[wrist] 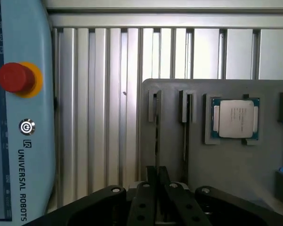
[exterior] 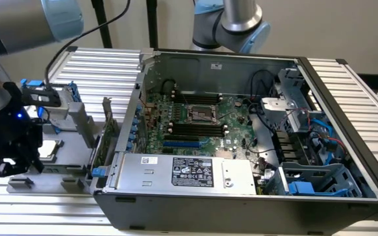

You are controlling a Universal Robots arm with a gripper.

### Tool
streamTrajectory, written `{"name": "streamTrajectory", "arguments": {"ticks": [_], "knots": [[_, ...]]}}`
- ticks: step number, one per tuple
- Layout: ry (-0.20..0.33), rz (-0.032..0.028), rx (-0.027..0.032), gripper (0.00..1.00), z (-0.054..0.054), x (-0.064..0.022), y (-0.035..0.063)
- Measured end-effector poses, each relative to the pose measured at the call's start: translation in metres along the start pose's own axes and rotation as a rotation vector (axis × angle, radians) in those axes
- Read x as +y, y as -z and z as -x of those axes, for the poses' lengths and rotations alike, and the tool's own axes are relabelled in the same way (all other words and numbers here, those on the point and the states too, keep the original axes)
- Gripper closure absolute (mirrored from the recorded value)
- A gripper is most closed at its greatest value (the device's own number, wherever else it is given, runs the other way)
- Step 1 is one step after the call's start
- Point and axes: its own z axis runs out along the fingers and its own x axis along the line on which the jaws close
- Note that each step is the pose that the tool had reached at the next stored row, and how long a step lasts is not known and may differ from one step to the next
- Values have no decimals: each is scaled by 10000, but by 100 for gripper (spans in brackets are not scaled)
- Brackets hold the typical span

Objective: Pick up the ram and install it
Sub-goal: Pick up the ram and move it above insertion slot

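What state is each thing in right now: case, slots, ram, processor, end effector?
computer case: open, side panel off
memory slots: look empty
ram: held in the closed gripper, not installed
processor: lying flat in its pocket on the holder
end effector: above the holder, closed on the ram

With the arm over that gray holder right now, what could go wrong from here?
1. The ram is in the gripper, above the gray holder. If the end effector comes down slightly off line, it may strike the holder.
2. The processor chip lies uncovered on that holder and might get bumped.
3. The motherboard slots sit deep in the case beside cables, so the stick could snag going in.
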Motion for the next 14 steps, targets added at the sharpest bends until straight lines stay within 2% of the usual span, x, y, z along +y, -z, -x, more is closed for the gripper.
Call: {"name": "streamTrajectory", "arguments": {"ticks": [6, 14], "knots": [[6, 8, 0, 86, -11, -44, 276], [105, 12, -6, 86, -26, -192, 641]]}}
